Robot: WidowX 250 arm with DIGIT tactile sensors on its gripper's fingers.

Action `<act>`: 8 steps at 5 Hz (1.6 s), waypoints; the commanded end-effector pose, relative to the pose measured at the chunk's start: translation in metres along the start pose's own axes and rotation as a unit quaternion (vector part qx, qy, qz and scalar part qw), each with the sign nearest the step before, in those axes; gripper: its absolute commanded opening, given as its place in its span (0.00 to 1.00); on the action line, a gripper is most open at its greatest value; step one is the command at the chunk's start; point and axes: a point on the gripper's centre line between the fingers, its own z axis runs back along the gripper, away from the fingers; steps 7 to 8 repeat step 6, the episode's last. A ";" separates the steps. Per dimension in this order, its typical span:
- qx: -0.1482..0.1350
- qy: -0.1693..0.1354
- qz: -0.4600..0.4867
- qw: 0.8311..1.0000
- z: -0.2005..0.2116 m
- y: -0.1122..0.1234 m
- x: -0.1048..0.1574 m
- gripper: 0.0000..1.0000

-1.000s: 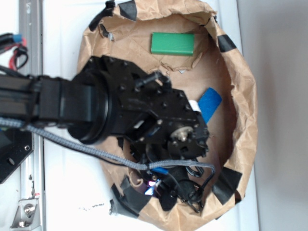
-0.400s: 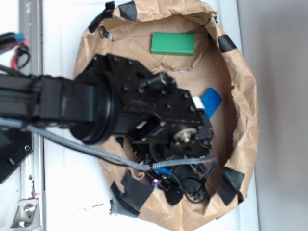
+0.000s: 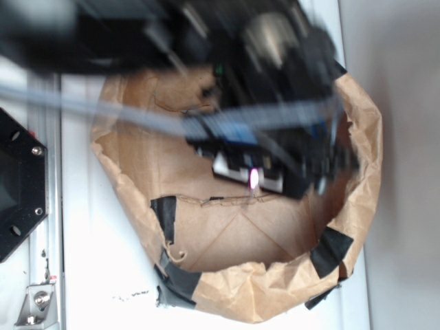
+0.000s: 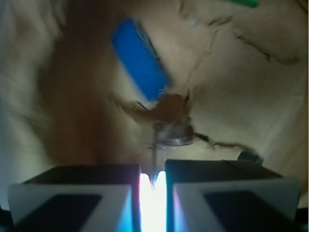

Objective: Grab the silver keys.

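Note:
In the wrist view my gripper (image 4: 153, 169) is shut, its two fingers almost touching with a thin metal piece pinched between them. That piece leads to the silver keys (image 4: 173, 135), a blurred shiny bunch hanging just past the fingertips over the brown paper. The blue block (image 4: 139, 58) lies beyond the keys, and a green block (image 4: 244, 2) shows only as a corner at the top edge. In the exterior view the arm is a dark blur across the top. The gripper (image 3: 254, 180) shows there as a dark blurred shape with pale finger pads around its glowing light, and the keys cannot be made out.
A crumpled brown paper nest (image 3: 275, 302) with raised walls and black tape patches (image 3: 330, 251) surrounds the work area. A metal rail and a black mount (image 3: 20, 185) stand at the left. Torn creases cross the paper floor (image 4: 251, 96).
The arm has swung fast from the nest's lower middle to the top of the exterior view. The nest's lower floor, covered before, now shows bare, and the arm is motion-blurred.

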 end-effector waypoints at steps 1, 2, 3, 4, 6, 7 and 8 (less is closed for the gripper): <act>-0.036 -0.055 -0.126 0.990 0.014 0.036 -0.028 0.00; -0.010 -0.052 -0.125 0.991 0.010 0.032 -0.028 0.00; 0.020 -0.076 -0.117 0.990 0.005 0.026 -0.028 0.00; 0.070 -0.108 -0.091 0.988 -0.005 0.015 -0.026 0.00; 0.087 -0.114 -0.082 0.986 -0.018 0.008 -0.030 0.00; 0.087 -0.114 -0.082 0.986 -0.018 0.008 -0.030 0.00; 0.087 -0.114 -0.082 0.986 -0.018 0.008 -0.030 0.00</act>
